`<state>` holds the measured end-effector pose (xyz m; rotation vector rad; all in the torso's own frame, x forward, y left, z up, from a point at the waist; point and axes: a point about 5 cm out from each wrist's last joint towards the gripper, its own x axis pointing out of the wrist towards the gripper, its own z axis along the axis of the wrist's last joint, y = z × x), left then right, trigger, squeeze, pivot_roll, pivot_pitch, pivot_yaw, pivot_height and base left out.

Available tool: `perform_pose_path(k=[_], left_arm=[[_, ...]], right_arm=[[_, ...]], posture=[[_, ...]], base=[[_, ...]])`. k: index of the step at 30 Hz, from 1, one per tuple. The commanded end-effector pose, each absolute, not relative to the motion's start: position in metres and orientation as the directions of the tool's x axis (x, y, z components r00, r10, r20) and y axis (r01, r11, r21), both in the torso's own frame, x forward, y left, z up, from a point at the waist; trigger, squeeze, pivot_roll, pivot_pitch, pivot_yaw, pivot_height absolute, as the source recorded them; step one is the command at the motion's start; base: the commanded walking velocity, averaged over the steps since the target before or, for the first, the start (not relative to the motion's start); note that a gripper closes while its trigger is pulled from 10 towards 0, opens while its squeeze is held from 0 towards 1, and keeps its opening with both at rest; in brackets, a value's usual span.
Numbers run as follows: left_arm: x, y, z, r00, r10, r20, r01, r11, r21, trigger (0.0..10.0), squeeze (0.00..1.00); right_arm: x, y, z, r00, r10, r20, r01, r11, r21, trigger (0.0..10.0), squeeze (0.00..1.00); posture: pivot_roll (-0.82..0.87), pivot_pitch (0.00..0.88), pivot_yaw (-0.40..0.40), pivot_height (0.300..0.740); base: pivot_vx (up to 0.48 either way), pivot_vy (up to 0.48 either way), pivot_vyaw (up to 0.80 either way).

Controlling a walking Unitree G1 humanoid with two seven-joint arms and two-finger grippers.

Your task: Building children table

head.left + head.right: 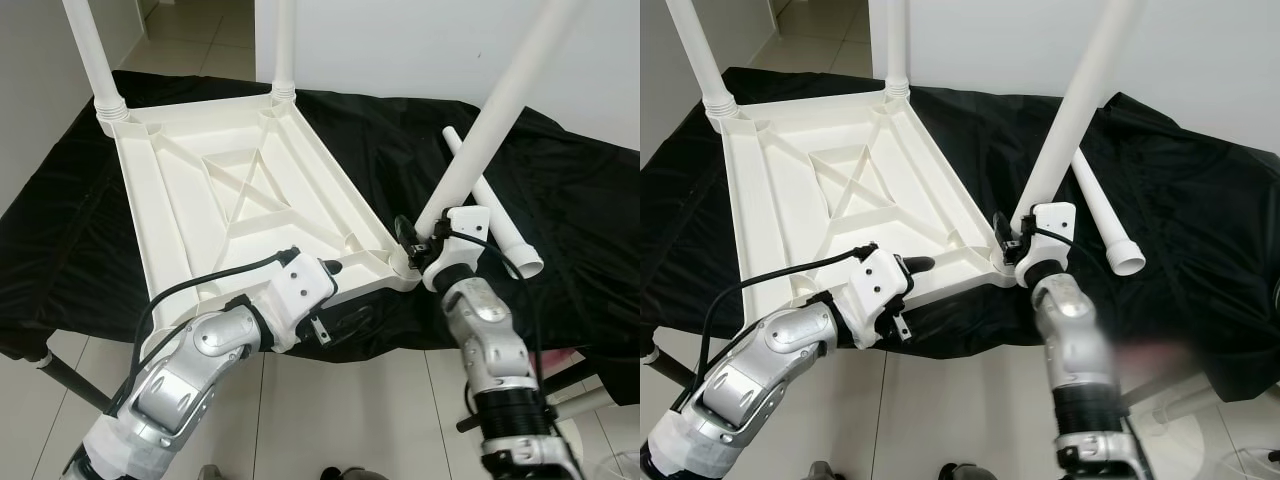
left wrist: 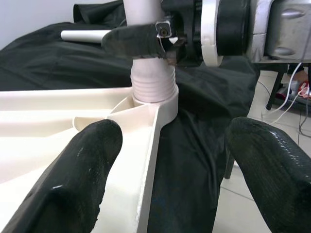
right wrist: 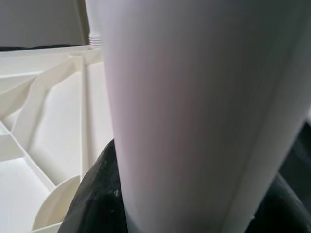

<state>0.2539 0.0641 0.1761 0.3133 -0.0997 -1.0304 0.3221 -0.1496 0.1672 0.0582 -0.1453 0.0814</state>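
The white plastic tabletop point(image 1: 200, 200) lies upside down on a black cloth. Two white legs point(image 1: 90, 50) point(image 1: 285, 45) stand in its far corner sockets. A third leg point(image 1: 490, 120) leans tilted in the near right corner socket point(image 2: 153, 104), and my right gripper point(image 1: 420, 245) is shut on it just above the socket. My left gripper point(image 2: 175, 131) is open at the tabletop's near rim, one finger point(image 2: 77, 179) over the underside and the other finger point(image 2: 267, 170) off the edge. A fourth leg point(image 1: 500, 215) lies loose on the cloth to the right.
The black cloth point(image 1: 560, 200) covers a low work surface whose front edge is close to me. Pale floor tiles point(image 1: 360, 420) lie below, a white wall point(image 1: 400, 40) stands behind, and cables point(image 2: 296, 92) lie on the floor at the right.
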Motion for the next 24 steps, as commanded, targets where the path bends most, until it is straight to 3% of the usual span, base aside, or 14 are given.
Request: perform_pose_path(k=[1, 10, 17, 18, 20, 21, 24], left_arm=[[0.251, 0.061, 0.175, 0.467, -0.881, -0.080, 0.852, 0.424, 0.306, 10.0, 0.00], [0.254, 0.064, 0.175, 0.466, -0.881, -0.085, 0.850, 0.419, 0.320, 10.0, 0.00], [0.255, 0.066, 0.175, 0.468, -0.879, -0.088, 0.848, 0.418, 0.327, 10.0, 0.00], [0.255, 0.066, 0.175, 0.467, -0.880, -0.088, 0.848, 0.417, 0.328, 10.0, 0.00], [0.255, 0.066, 0.175, 0.466, -0.880, -0.088, 0.848, 0.416, 0.329, 10.0, 0.00], [0.255, 0.066, 0.175, 0.466, -0.881, -0.089, 0.848, 0.415, 0.330, 10.0, 0.00], [0.255, 0.066, 0.175, 0.465, -0.881, -0.089, 0.847, 0.414, 0.333, 10.0, 0.00]], right_arm=[[0.319, -0.152, 0.149, 0.998, 0.031, 0.055, -0.034, 0.998, 0.056, 10.0, 0.00], [0.304, -0.138, 0.147, 0.977, -0.213, 0.010, 0.209, 0.965, 0.156, 10.0, 0.00], [0.298, -0.133, 0.147, 0.975, -0.220, -0.010, 0.219, 0.962, 0.160, 10.0, 0.00], [0.298, -0.134, 0.148, 0.977, -0.214, 0.005, 0.210, 0.964, 0.165, 10.0, 0.24], [0.299, -0.135, 0.149, 0.978, -0.209, 0.015, 0.204, 0.964, 0.171, 10.0, 0.24], [0.299, -0.136, 0.151, 0.979, -0.197, 0.041, 0.188, 0.968, 0.169, 10.0, 1.00], [0.301, -0.140, 0.156, 0.983, -0.161, 0.088, 0.145, 0.976, 0.160, 10.0, 1.00]], posture=[[0.01, 0.082, -0.086, 0.740], [0.02, 0.067, -0.086, 0.740], [0.02, 0.061, -0.085, 0.740], [0.02, 0.059, -0.084, 0.740], [0.02, 0.059, -0.084, 0.740], [0.02, 0.057, -0.082, 0.740], [0.02, 0.057, -0.082, 0.740]], base=[[0.000, 0.000, 0.00], [0.000, 0.000, 0.00], [0.000, 0.000, 0.00], [0.000, 0.000, 0.00], [0.000, 0.000, 0.00], [0.000, 0.000, 0.00], [0.000, 0.000, 0.00]])
